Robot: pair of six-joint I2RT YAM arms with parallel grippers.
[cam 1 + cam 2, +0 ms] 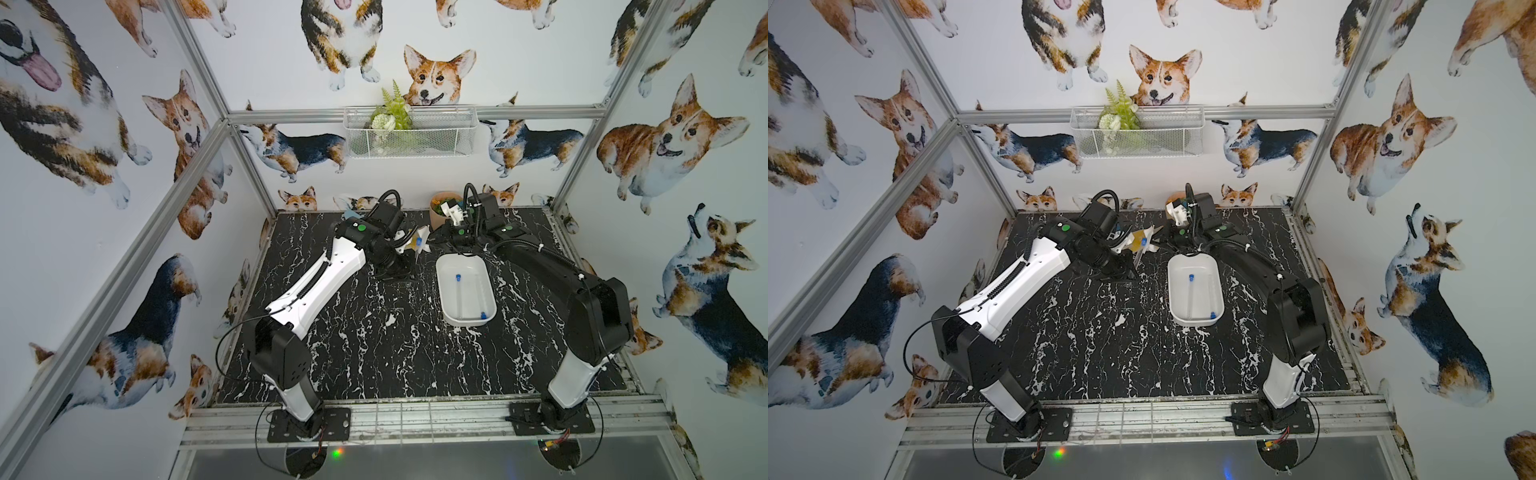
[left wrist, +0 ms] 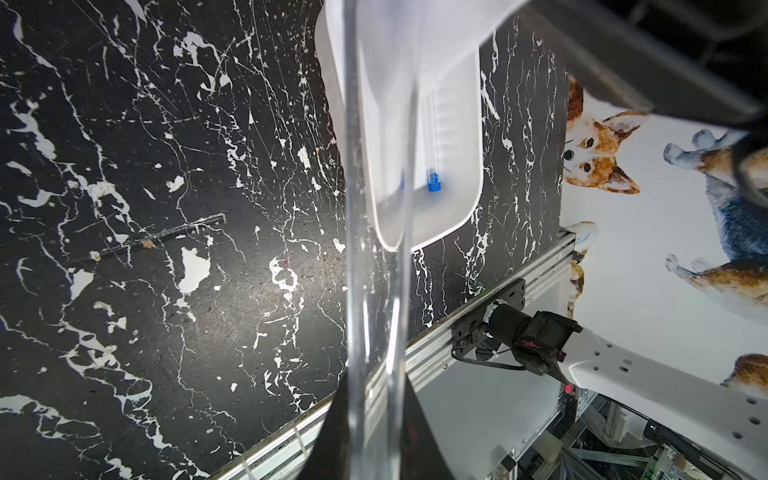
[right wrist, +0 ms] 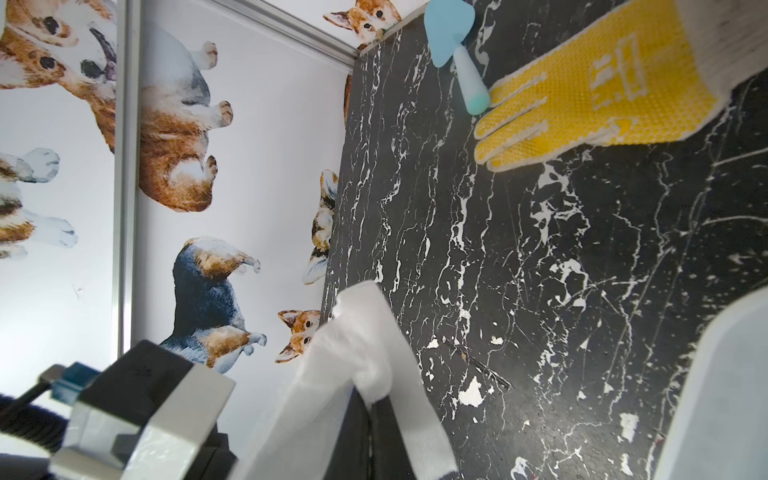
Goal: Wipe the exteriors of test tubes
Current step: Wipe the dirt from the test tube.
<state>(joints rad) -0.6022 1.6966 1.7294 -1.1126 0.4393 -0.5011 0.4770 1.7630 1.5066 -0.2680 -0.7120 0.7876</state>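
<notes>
Yellow glove point(image 3: 590, 91) beside trowel point(image 3: 453, 50) | left hand point(image 2: 374, 386) grips test tube point(image 2: 374, 270) | right hand point(image 3: 372, 403) pinches white cloth point(image 3: 365, 340)

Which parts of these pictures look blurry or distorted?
Left wrist view: the held test tube, near the lens, is out of focus and warps the white tray behind it. Right wrist view: the white cloth is soft, the yellow glove sharper. Both top views: evenly lit.

Robot lab cell; aluminium frame point(image 1: 540, 110), corgi-printed walls point(image 1: 257, 62); two arms point(image 1: 316, 278) bolted beside a marbled table point(image 1: 374, 353).
</notes>
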